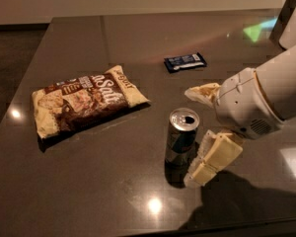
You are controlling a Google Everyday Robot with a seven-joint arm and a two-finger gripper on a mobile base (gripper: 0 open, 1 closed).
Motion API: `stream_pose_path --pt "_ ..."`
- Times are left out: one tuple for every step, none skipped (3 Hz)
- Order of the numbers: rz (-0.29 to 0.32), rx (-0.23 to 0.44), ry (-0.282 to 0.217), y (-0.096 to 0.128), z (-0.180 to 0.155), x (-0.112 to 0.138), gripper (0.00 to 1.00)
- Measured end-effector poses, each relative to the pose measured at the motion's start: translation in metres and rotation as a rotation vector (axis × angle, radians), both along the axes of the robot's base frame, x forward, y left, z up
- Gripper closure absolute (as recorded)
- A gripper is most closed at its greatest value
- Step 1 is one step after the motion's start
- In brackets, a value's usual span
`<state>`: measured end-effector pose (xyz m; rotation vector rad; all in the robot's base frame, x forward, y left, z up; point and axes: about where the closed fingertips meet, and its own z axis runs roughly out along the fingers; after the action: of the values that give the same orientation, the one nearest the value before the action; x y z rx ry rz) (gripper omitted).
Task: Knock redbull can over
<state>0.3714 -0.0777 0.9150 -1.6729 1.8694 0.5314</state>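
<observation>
The redbull can stands upright on the dark table, a slim blue and silver can with a shiny top and an open tab hole. My gripper comes in from the right and is open. One cream finger sits behind and right of the can. The other finger lies close against the can's right side, well above the table. I cannot tell whether it touches the can.
A brown and cream snack bag lies flat to the left of the can. A flat dark-blue wrapped bar lies farther back. A white object stands at the table's far right corner.
</observation>
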Motion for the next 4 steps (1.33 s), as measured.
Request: stream_pose_path --pt "-0.012 0.040 0.003 0.007 0.000 0.007 0.16" --pt "-0.029 0.065 0.000 0.008 0.001 0.013 0.40" --pt "-0.040 0.079 -0.005 0.004 0.005 0.020 0.63" --pt "-0.047 0.054 -0.021 -0.004 0.019 0.033 0.87"
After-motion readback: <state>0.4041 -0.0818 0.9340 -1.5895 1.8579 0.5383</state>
